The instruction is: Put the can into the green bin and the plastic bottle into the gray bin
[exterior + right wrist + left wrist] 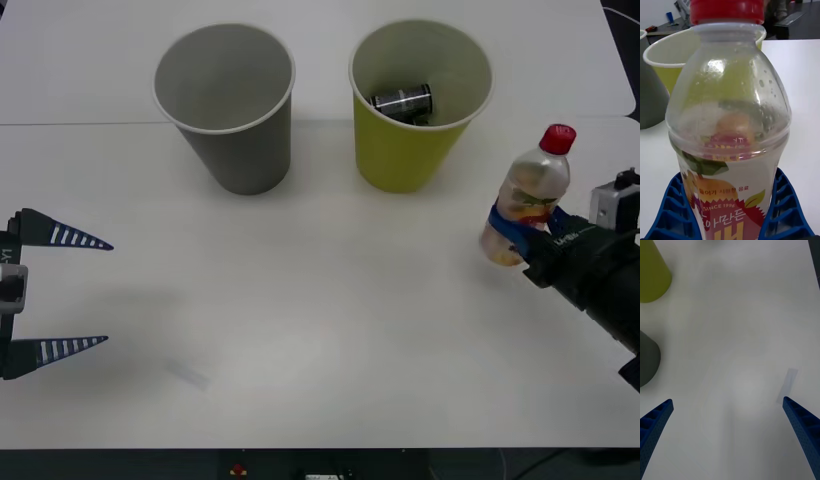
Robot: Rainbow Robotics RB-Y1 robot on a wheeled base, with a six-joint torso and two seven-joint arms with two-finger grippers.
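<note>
— Bottle?
— Plastic bottle (527, 205) at right of frame, long axis near upright, red cap up and tipped slightly right. Clamped low on the label by the right gripper (522, 240), blue fingers (786, 210) pressed to both sides.
— Can?
— Lying on its side inside the green bin (420, 105), upper middle-right; can (402, 101) axis roughly left-right. Gray bin (226, 105) just left.
— Other claw?
— Left gripper (75, 292) at left edge, spread wide, holding nothing.

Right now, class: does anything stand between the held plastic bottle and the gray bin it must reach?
Yes. The green bin, with the can inside, stands between the plastic bottle, held by the right gripper, and the gray bin.
</note>
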